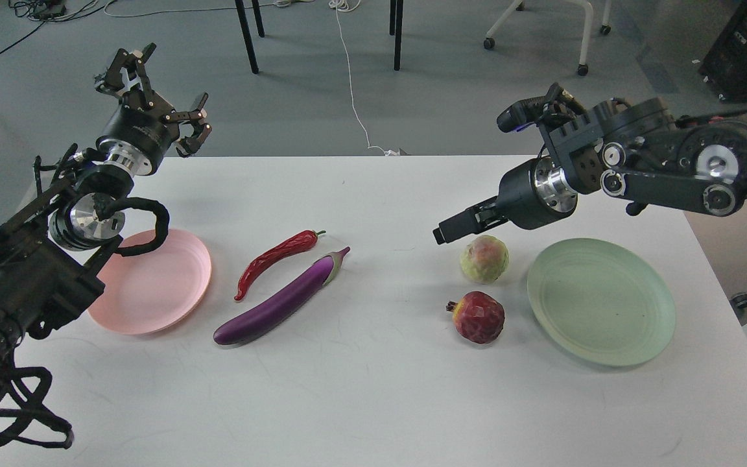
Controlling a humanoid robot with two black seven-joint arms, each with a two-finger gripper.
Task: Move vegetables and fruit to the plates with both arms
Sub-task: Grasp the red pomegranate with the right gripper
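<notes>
Table: white top (373, 402), bare along its near edge, carrying everything below.
Eggplant: long and purple (279, 301), lying on a slant left of centre, stem cap at its far right end, on the table and on no plate.
Pomegranate: dark red (478, 316), on the table just left of the green plate, small crown turned left.
Green plate: pale green (602, 299), on the right, holding nothing.
Pink plate: pale pink (153, 282), on the left, holding nothing; my left arm crosses its far left rim.
Chili: red and curved (276, 261), just beyond the eggplant and running alongside it, green stem at the far end.
Round fruit: yellow-green with a pink blush (484, 259), just beyond the pomegranate, apart from it.
Right claw: my right gripper (456, 228) hangs just left of and above the round fruit, fingers drawn close together, gripping nothing.
Left claw: my left gripper (163, 84) is raised past the far left table edge, fingers spread wide, holding nothing.
</notes>
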